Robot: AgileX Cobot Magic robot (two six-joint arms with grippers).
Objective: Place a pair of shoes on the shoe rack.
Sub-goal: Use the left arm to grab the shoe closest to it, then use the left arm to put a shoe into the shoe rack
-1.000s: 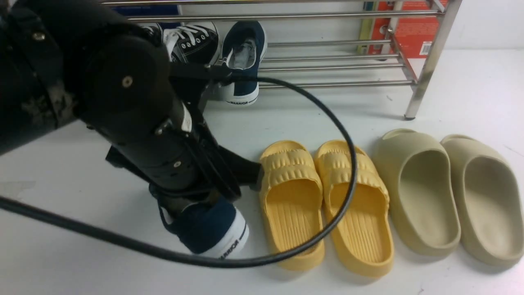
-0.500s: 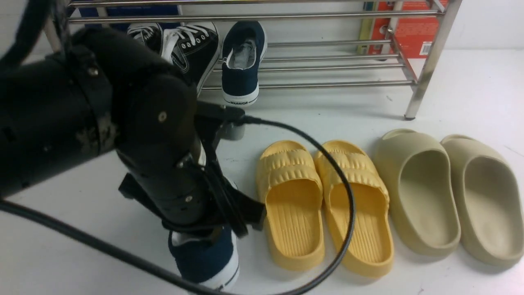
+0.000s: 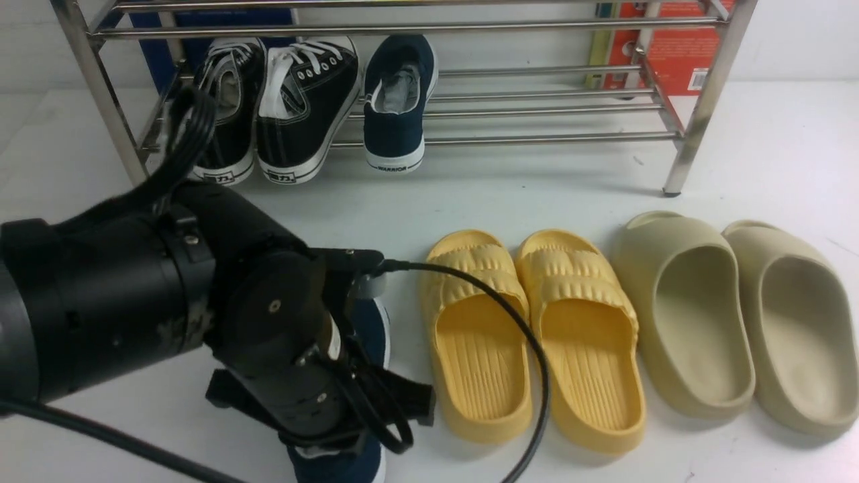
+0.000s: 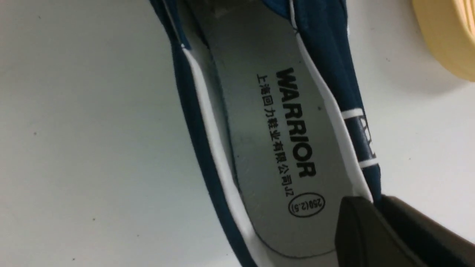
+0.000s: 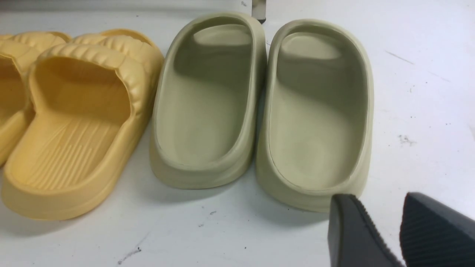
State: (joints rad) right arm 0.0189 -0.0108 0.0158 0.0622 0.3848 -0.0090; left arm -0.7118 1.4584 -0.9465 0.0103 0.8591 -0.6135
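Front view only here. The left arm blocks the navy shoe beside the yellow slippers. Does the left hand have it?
Observer: Yes. The left wrist view shows the left hand shut on the navy shoe, pinching its collar near the heel, one finger inside and one outside.
Operator: Right hand? It's not in my view.
Observer: The right wrist view shows the right hand open and holding nothing, by the heel of the beige slipper on the robot's far right.
Operator: Right shoe model?
Observer: Its insole reads WARRIOR.
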